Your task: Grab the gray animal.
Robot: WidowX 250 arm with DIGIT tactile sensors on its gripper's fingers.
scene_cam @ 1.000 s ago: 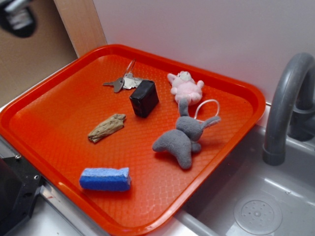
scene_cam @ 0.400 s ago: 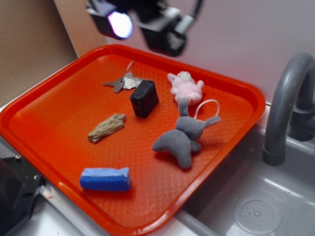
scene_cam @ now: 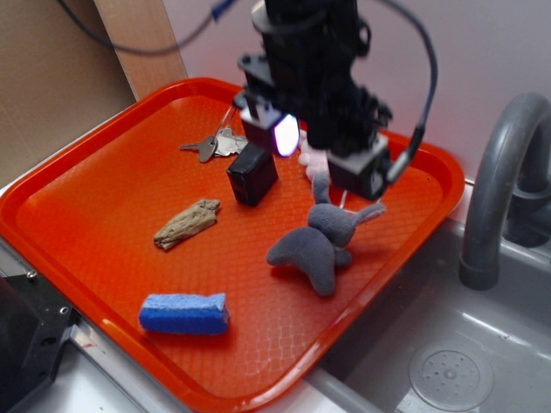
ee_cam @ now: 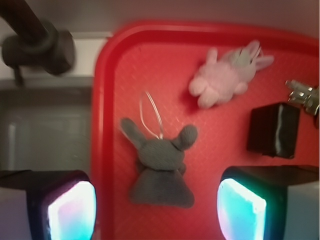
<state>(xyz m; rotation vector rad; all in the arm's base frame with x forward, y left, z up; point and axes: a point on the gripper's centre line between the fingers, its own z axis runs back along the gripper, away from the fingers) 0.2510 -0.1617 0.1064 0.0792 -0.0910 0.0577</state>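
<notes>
Where tray (scene_cam: 103, 215) narrows toward its sink-side rim: gray animal (scene_cam: 320, 245), lying flat, just inside that rim, ears toward pink plush (ee_cam: 225, 80), white cord loop (ee_cam: 151, 114) between ears. Above it, clear of contact: gripper (ee_cam: 156, 202), pads (ee_cam: 70, 210) spread wide, toy body between them in wrist view. Beside: black box (scene_cam: 252, 172), keys (scene_cam: 215, 143). Well apart, on open tray floor: wood piece (scene_cam: 186, 223), blue sponge (scene_cam: 184, 313). Beyond rim: sink (scene_cam: 448, 361), faucet (scene_cam: 499, 181).
</notes>
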